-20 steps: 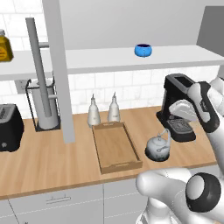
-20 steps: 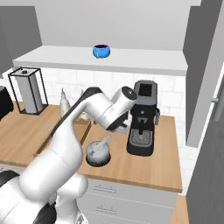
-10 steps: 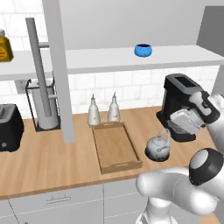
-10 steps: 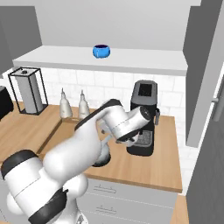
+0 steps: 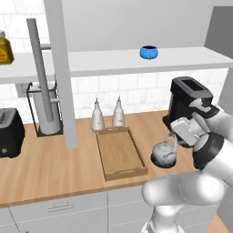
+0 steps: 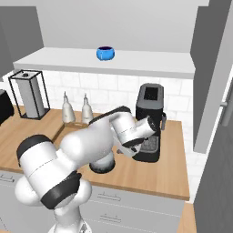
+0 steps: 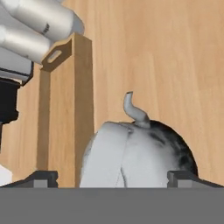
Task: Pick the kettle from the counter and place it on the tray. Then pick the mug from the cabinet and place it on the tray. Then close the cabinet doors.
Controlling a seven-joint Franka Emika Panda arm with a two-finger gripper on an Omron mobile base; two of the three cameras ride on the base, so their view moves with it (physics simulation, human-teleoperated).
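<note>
Hand (image 7: 113, 177) open just above kettle (image 5: 164, 154).

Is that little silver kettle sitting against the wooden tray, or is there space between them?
Apart. In the left base view a strip of bare counter shows between the kettle and the tray rim.

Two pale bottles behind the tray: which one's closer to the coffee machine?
The right-hand pale bottle, by the wooden tray's back right corner; the other pale bottle stands further from the black coffee machine.
</note>
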